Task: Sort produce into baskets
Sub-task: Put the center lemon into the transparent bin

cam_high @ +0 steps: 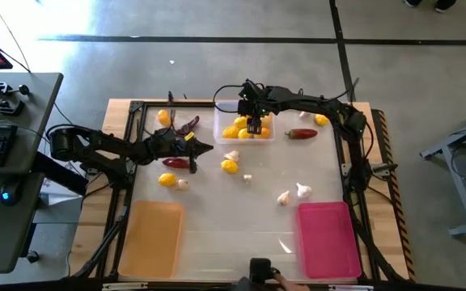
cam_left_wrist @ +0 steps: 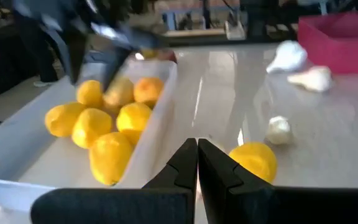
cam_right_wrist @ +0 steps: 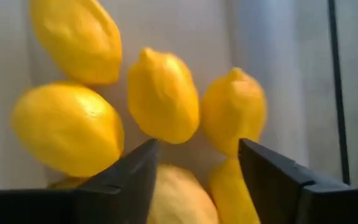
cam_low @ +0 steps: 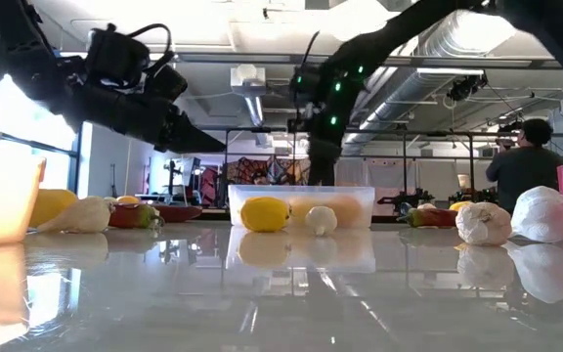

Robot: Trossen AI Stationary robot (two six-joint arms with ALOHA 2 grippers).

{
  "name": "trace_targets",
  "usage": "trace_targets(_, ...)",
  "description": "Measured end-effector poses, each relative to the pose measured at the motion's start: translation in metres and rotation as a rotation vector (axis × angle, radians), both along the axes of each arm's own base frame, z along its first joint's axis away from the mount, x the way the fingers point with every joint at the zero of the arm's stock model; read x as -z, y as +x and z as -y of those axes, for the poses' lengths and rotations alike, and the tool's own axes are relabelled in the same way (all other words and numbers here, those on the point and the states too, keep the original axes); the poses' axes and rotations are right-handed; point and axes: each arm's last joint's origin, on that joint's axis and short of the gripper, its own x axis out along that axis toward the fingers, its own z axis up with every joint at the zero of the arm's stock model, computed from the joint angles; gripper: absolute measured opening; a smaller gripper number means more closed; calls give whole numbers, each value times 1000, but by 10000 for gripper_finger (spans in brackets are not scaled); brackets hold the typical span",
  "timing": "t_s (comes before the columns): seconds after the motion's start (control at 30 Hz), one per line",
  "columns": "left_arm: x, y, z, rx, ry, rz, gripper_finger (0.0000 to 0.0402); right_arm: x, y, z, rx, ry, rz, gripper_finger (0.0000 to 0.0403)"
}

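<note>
The right gripper [cam_high: 254, 124] hangs over the clear tray [cam_high: 222, 129] at the far middle of the table, its fingers [cam_right_wrist: 135, 171] spread wide and empty above the lemons [cam_right_wrist: 162, 95] piled inside. From that arm's wrist camera, at least five yellow fruits lie close together on the tray's pale floor directly below the open jaws.

The left gripper [cam_high: 206, 147] reaches in from the left side and hovers above the tabletop just left of the clear tray, its fingers [cam_left_wrist: 182, 167] pressed together with nothing between them. Just beyond its tips, a loose lemon [cam_left_wrist: 252, 162] sits on the table beside a garlic bulb [cam_left_wrist: 279, 129], both outside the tray wall.

More produce is scattered across the white surface. A red chili pepper [cam_high: 301, 134] lies to the right of the clear tray, with a lemon [cam_high: 321, 120] just beyond it. Another chili [cam_high: 177, 162] rests under the left arm, with a lemon [cam_high: 167, 179] nearer the front. Two garlic bulbs [cam_high: 294, 193] sit together just beyond the pink tray [cam_high: 328, 240], which stands at the near right. The orange tray [cam_high: 152, 239] stands at the near left; neither shows any produce inside.

Seen at table height, a person [cam_low: 523, 162] stands in the room behind the table, on the right.
</note>
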Motion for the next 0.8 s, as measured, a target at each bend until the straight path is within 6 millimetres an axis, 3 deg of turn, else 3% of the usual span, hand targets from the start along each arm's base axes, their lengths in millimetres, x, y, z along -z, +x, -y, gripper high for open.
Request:
trace_targets(0.13,-4,12,7,58,26,-71,0,-24,-7,-11,-27,12,89,112)
trace_targets(0.27,-9,21,14,110,60,-109,0,-24,-24,-26,-80,35,165,16)
trace_targets(0.57,-25,39,13,102,-2,-245,18,-15,-74,-77,0,-42,495,8)
trace_targets(0.8,-27,40,12,107,0,-273,72,-22,-89,-94,-6,-112,720,3)
